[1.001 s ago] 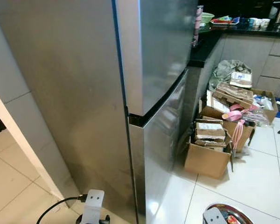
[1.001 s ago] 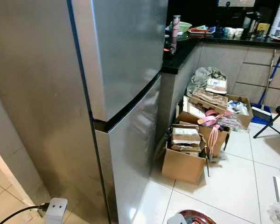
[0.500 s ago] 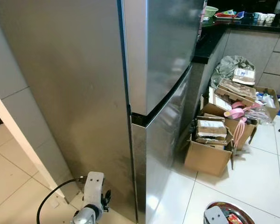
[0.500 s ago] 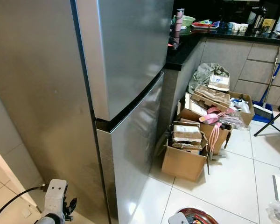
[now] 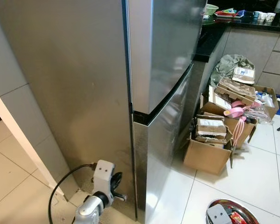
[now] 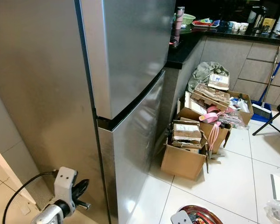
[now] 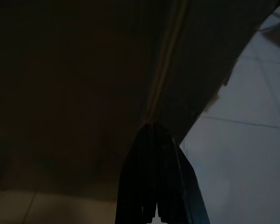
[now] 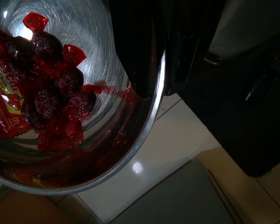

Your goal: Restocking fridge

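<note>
Closed together, the left gripper (image 7: pixel 155 128) has its tips at the fridge (image 5: pixel 84 70) door's edge seam. Right gripper (image 8: pixel 154 88) clamps the rim of a steel bowl (image 8: pixel 144 135) holding red-wrapped candies (image 8: pixel 51 102).

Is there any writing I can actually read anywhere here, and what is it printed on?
"Chili": yellow label on a red sauce packet in the steel bowl, beside a yellow arches logo; the smaller print is unreadable.
Red candy wrappers: patterned print, too dark to read.
Labels on the cardboard boxes: too small and blurred.
</note>
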`<state>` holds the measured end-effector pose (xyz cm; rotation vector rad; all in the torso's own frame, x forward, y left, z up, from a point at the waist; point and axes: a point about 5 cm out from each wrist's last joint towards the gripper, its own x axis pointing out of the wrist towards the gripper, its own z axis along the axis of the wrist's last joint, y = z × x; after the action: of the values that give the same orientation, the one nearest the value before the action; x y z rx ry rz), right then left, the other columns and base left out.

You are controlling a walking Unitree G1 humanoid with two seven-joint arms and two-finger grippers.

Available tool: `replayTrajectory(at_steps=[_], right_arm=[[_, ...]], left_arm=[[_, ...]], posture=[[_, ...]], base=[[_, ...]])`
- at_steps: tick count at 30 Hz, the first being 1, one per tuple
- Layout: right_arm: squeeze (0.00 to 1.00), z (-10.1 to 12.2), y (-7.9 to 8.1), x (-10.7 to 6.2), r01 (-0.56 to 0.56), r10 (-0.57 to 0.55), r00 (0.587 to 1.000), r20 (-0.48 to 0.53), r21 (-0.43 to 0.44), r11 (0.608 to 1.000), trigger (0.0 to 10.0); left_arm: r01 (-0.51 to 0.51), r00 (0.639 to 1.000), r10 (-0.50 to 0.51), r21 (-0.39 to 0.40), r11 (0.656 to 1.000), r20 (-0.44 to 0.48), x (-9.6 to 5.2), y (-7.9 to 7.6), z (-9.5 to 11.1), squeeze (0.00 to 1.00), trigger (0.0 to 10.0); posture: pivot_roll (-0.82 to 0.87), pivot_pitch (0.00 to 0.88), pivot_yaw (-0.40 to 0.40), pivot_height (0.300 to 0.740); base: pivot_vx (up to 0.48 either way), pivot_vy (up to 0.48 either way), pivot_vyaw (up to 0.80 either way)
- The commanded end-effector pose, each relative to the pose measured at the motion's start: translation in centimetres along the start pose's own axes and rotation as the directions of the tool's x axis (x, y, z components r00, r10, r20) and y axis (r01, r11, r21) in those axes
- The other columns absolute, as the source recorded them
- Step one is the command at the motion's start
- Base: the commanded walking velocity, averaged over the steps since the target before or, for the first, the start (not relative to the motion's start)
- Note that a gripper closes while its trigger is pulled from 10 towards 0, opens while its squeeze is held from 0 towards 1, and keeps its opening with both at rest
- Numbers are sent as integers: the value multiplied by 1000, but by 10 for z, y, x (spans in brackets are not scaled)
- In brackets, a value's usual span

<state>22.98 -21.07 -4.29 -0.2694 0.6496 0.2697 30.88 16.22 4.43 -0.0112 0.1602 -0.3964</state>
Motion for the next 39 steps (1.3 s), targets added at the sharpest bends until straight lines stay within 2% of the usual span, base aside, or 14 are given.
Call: replayTrajectory(at_steps=[1, 3, 4, 5, 6, 8, 9, 15, 19, 24, 34, 39], right_arm=[[0, -2, -5, -3, 14, -14, 1000, 10, -3, 1000, 10000], [0, -1, -5, -3, 15, -15, 1000, 10, -6, 1000, 10000], [0, -1, -6, -3, 15, -15, 1000, 10, -6, 1000, 10000], [0, -1, -6, -3, 15, -15, 1000, 11, -8, 1000, 10000], [0, -2, -6, -3, 15, -15, 1000, 11, -10, 1000, 10000], [0, -2, -6, -3, 15, -15, 1000, 11, -12, 1000, 10000], [0, -1, -6, -3, 15, -14, 1000, 13, -13, 1000, 10000], [0, -2, -6, -4, 12, -12, 1000, 18, -15, 1000, 10000], [0, -3, -4, -5, 6, -5, 1000, 19, -18, 1000, 10000], [0, -3, -5, -5, 7, -6, 1000, 21, -21, 1000, 10000], [0, -5, -8, -7, 13, -12, 1000, 19, -25, 1000, 10000], [0, -7, -10, -9, 16, -15, 1000, 16, -25, 1000, 10000]], left_arm=[[-15, 1000, 14, 22, 1000, 24, 4, -1, 6, 0, 0], [-52, 998, 50, 47, 998, 37, 8, 2, 12, 0, 0], [-60, 998, 58, 52, 997, 40, 9, 3, 13, 0, 1412], [-77, 996, 75, 59, 995, 41, 11, 5, 16, 0, 1412], [-102, 994, 99, 67, 993, 44, 13, 8, 19, 0, 8314], [-117, 992, 114, 72, 990, 47, 14, 11, 22, 0, 8314], [-135, 990, 131, 78, 988, 45, 15, 14, 24, 0, 10000], [-139, 990, 137, 86, 987, 37, 19, 17, 29, 0, 10000], [-70, 997, 69, 57, 996, 26, 26, 7, 30, 0, 10000], [-18, 1000, 17, 67, 998, 25, 31, -1, 33, 0, 10000], [-32, 999, 29, 95, 995, 33, 37, 1, 42, 0, 10000], [6, 999, -10, 90, 996, 50, 43, -3, 50, 0, 10000]], posture=[[-124, 132, -16, 740], [-127, 133, -17, 740], [-127, 133, -17, 740], [-128, 137, -17, 740], [-129, 138, -15, 740], [-130, 139, -14, 740], [-132, 143, -13, 740], [-134, 151, -11, 740], [-138, 162, -13, 740], [-144, 167, -11, 740], [-158, 182, -10, 740], [-161, 201, -8, 740]], base=[[0, 0, 0], [0, 0, 0], [0, 0, 0], [0, 0, 0], [0, 0, 0], [0, 0, 0], [0, 0, 0], [0, 0, 0], [0, 0, 0], [0, 0, 0], [0, 0, 0], [0, 0, 0]])
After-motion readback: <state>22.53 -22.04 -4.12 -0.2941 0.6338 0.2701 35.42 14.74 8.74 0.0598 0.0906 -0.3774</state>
